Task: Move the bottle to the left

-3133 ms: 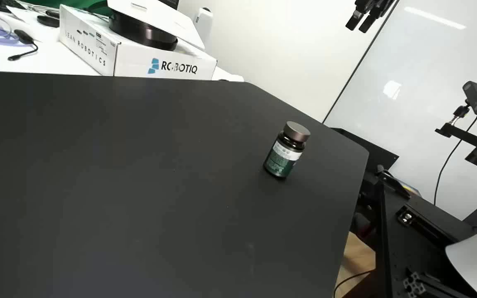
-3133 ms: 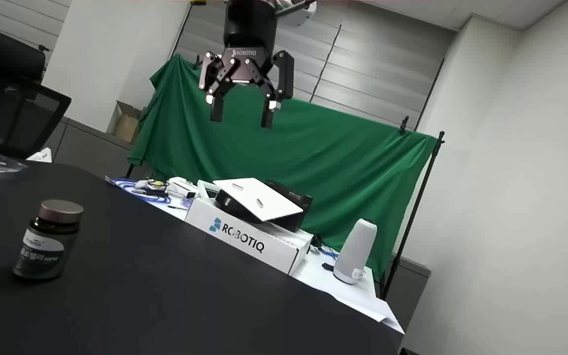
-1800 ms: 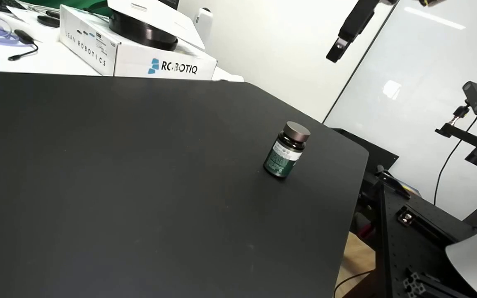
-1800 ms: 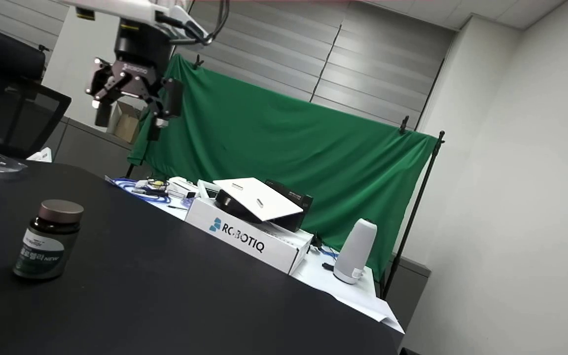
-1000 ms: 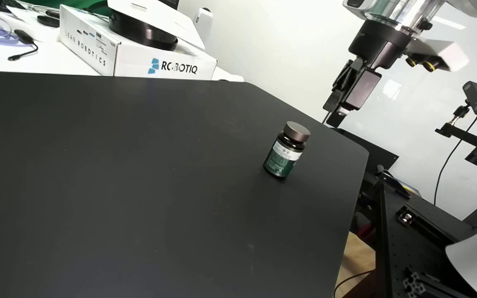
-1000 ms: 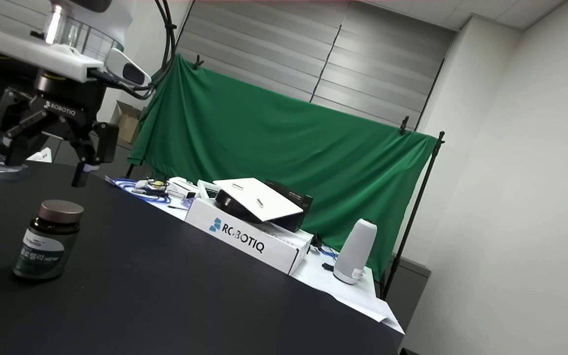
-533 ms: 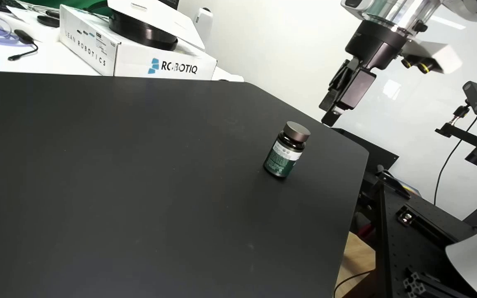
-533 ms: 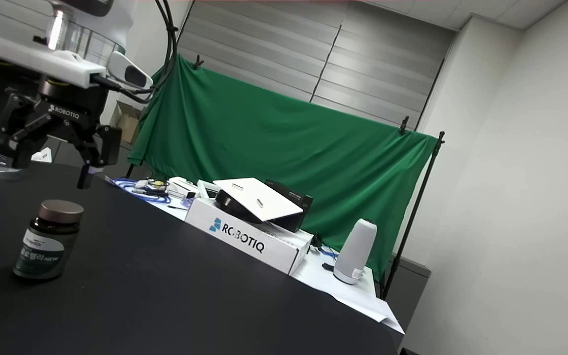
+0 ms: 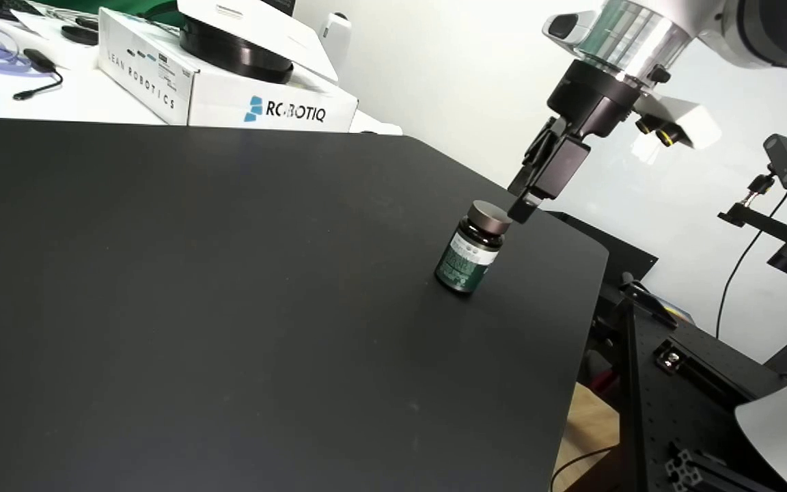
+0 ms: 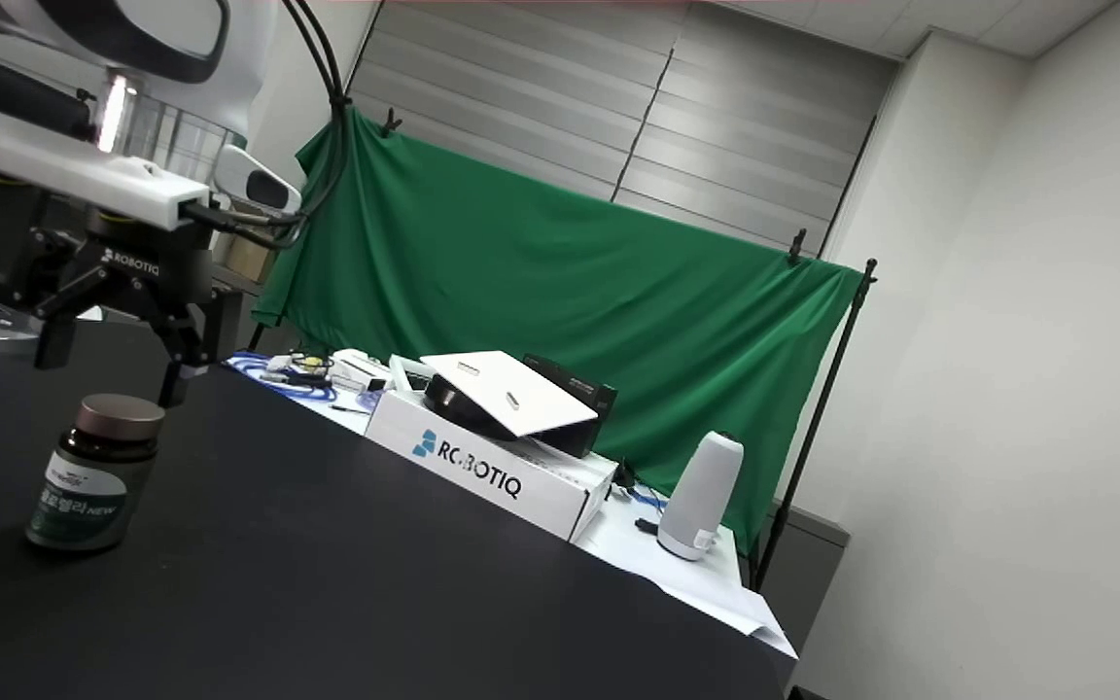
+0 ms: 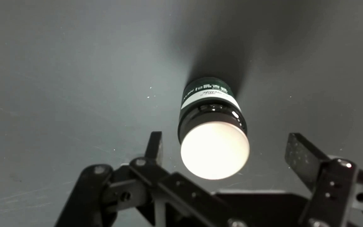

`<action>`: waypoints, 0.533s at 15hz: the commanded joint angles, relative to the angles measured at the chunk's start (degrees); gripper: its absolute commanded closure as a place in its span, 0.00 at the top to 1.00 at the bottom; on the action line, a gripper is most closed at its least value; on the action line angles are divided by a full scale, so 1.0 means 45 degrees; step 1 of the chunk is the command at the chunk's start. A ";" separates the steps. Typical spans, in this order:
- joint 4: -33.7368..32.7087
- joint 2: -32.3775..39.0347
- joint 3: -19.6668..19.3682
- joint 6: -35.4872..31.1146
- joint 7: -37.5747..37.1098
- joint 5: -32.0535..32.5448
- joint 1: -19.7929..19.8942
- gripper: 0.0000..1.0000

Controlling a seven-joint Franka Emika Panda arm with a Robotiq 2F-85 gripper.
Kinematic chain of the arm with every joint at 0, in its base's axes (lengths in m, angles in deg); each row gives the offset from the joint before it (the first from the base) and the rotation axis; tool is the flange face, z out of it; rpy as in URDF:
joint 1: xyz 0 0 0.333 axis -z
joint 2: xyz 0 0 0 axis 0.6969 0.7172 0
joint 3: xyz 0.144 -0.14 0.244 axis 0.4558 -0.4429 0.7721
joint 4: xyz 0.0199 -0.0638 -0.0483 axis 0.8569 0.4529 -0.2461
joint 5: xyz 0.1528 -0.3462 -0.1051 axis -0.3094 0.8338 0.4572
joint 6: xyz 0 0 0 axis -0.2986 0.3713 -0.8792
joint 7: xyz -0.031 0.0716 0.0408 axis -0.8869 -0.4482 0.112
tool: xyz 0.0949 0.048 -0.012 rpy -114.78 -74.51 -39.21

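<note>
You were likely at the reaching step, with the end effector (image 10: 112, 379) spread and not yet around the bottle (image 9: 473, 249), which stood upright near a rounded corner of the worktop (image 9: 229, 307), so the next move probably called for straddling and gripping it.

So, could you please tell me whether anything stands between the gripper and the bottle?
Nothing visible does. In the wrist view, the bottle appears in the gap of the open gripper, and both exterior views show no object between them.
</note>
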 commanded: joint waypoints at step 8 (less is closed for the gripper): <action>-0.0371 0.1395 -0.0089 -0.1581 0.0393 0.0032 0.0219 0.46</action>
